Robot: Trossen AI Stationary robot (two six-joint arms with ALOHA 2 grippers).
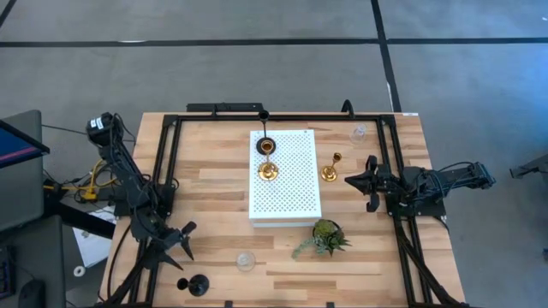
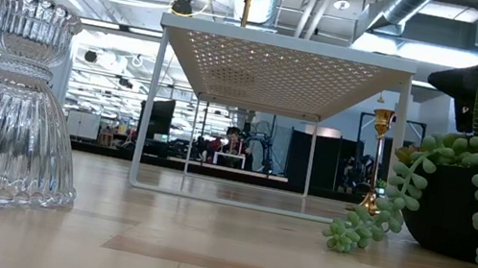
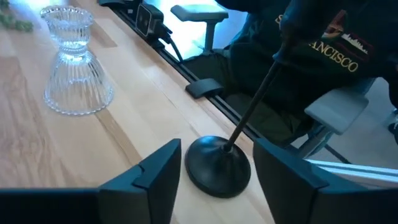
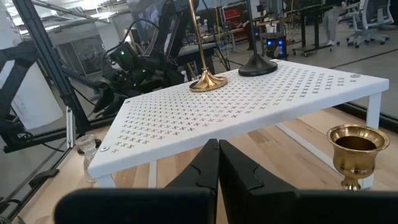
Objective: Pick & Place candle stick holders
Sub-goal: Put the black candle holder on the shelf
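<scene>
Bare wood lies open between the white perforated board (image 1: 285,175) and the table's left edge. Near the front edge, a glass holder (image 1: 246,260), black holder (image 1: 196,284) and green plant (image 1: 324,237) crowd the way

One piece of lettering can be read. In the left wrist view, a person beyond the edge of the bench wears a dark garment (image 3: 311,68) with pale capital letters printed across it. The letters "NCISCO" are clear, and a partly visible "A" or "R" comes before them; the start of the word is hidden behind the thin black stem of a candle stick holder (image 3: 219,165). Above the letters is a small printed graphic in red and pale tones, too small to make out. A few letter fragments higher up on the garment cannot be read. No legible text appears in the other views.
</scene>
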